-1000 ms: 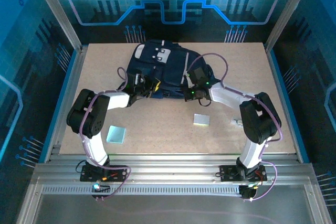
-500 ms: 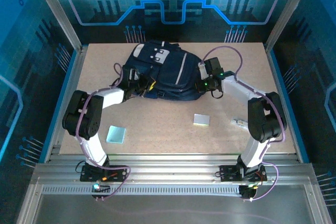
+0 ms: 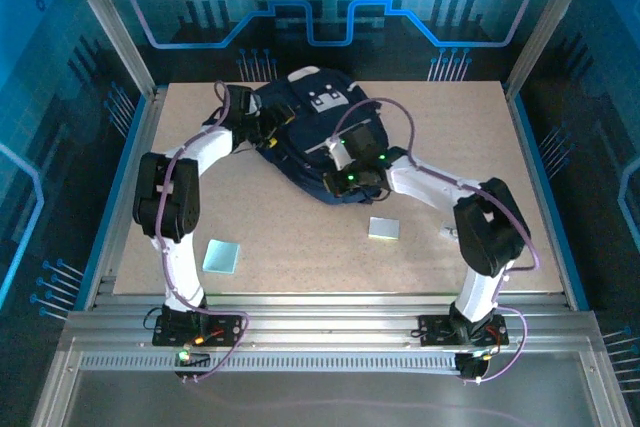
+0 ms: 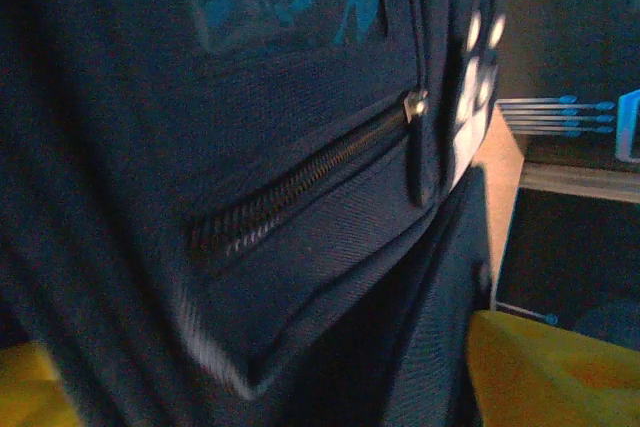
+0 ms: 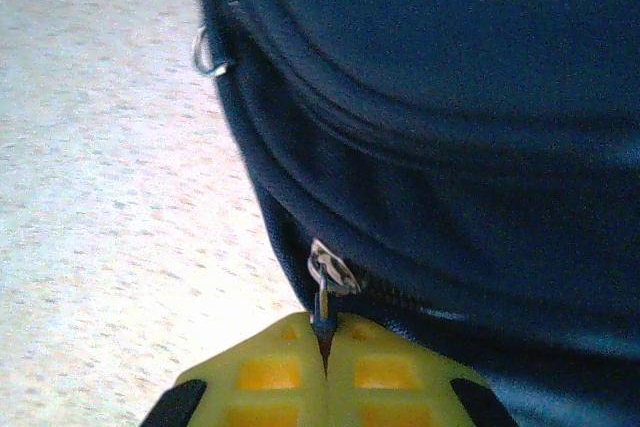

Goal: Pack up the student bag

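Observation:
The student bag (image 3: 312, 132), a big navy backpack with white patches, lies slanted at the far middle of the table (image 3: 300, 247). My left gripper (image 3: 266, 129) is against its far-left side. In the left wrist view its yellow fingers (image 4: 550, 367) stand wide apart, open, with navy fabric and a closed zipper (image 4: 300, 182) close in front. My right gripper (image 3: 346, 179) is at the bag's near edge. In the right wrist view my right gripper (image 5: 325, 347) is shut on the metal zipper pull (image 5: 324, 282) of the bag's lower seam.
Two pale flat square pieces lie on the table, one near the left arm (image 3: 221, 256) and one in front of the bag (image 3: 383, 228). A small light object (image 3: 452, 234) rests beside the right arm. Metal frame posts and rails border the table.
The bag has swung round and shifted toward the near side. My right gripper moved from the bag's right side to its near edge. My left gripper moved toward the far left and opened.

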